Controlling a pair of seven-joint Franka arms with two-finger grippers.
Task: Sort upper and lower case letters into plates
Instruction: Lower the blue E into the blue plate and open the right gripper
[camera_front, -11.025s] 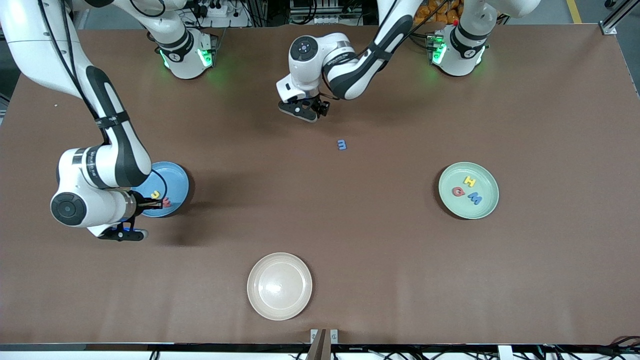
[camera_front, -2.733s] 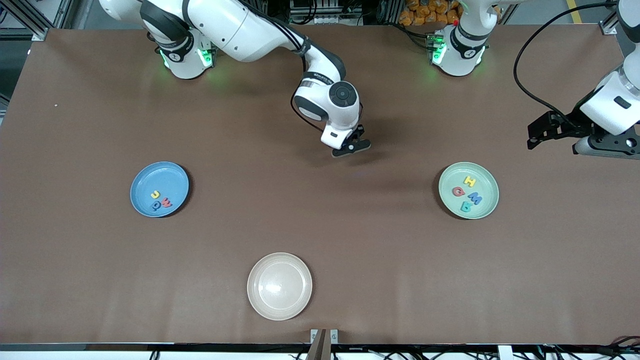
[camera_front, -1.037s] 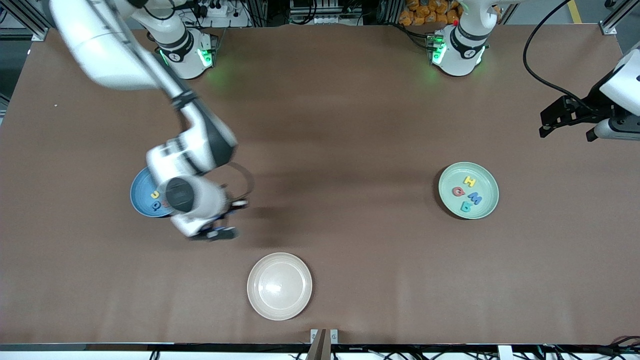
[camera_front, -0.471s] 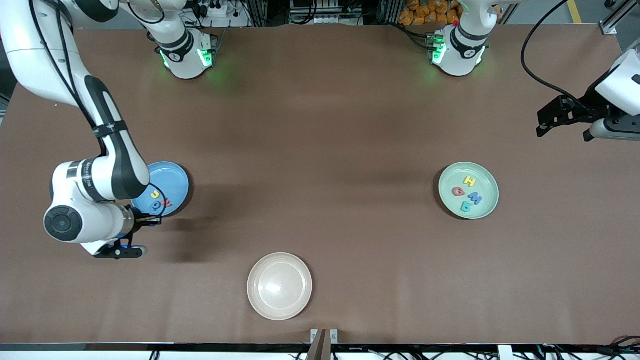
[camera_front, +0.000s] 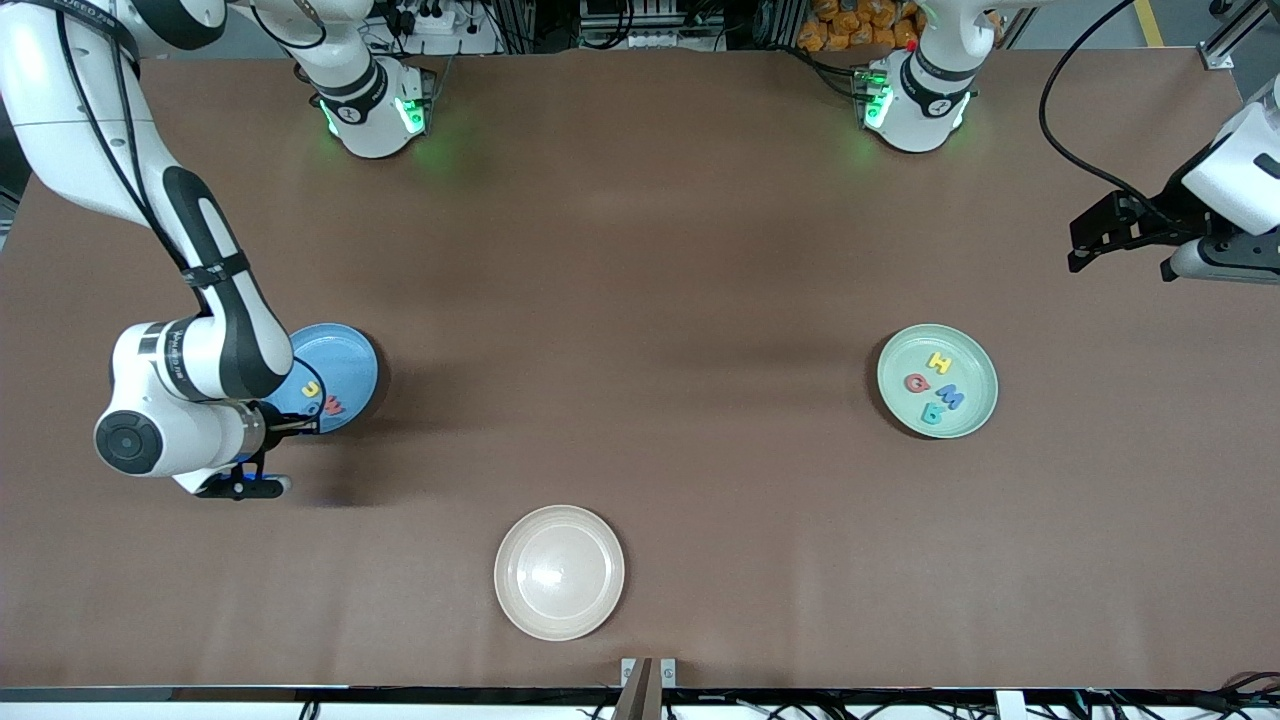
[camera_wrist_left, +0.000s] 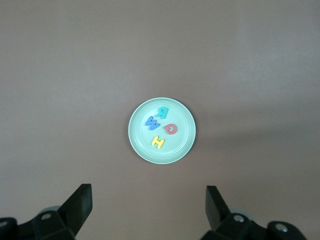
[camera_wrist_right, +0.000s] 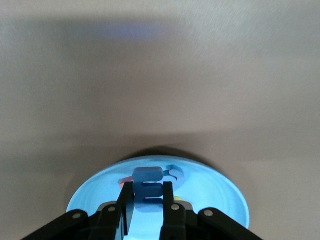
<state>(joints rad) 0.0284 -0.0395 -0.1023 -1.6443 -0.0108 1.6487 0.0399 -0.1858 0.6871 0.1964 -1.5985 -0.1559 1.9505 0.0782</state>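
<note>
Foam letters, small and flat, lie sorted on two round shallow matte plates in the front view: the pale green plate toward the left arm's end of the table carries a yellow H, a red Q-like letter, a blue M and a teal R, while the blue plate toward the right arm's end shows a yellow lowercase letter and a red one, the rest of it covered by the right arm. A round beige cream plate sits bare nearer the front camera, between the two. The right gripper hangs over the near edge of the blue plate; the left gripper waits in the air over the table's end, well apart from the green plate. In the left wrist view, the two dark fingers stand spread wide with nothing between them, and the green plate lies below on the brown table with its four letters. In the right wrist view, the right gripper has its fingers pressed together on a small blue foam letter, pinched flat above the blue plate, where a bit of red letter peeks beside it.
</note>
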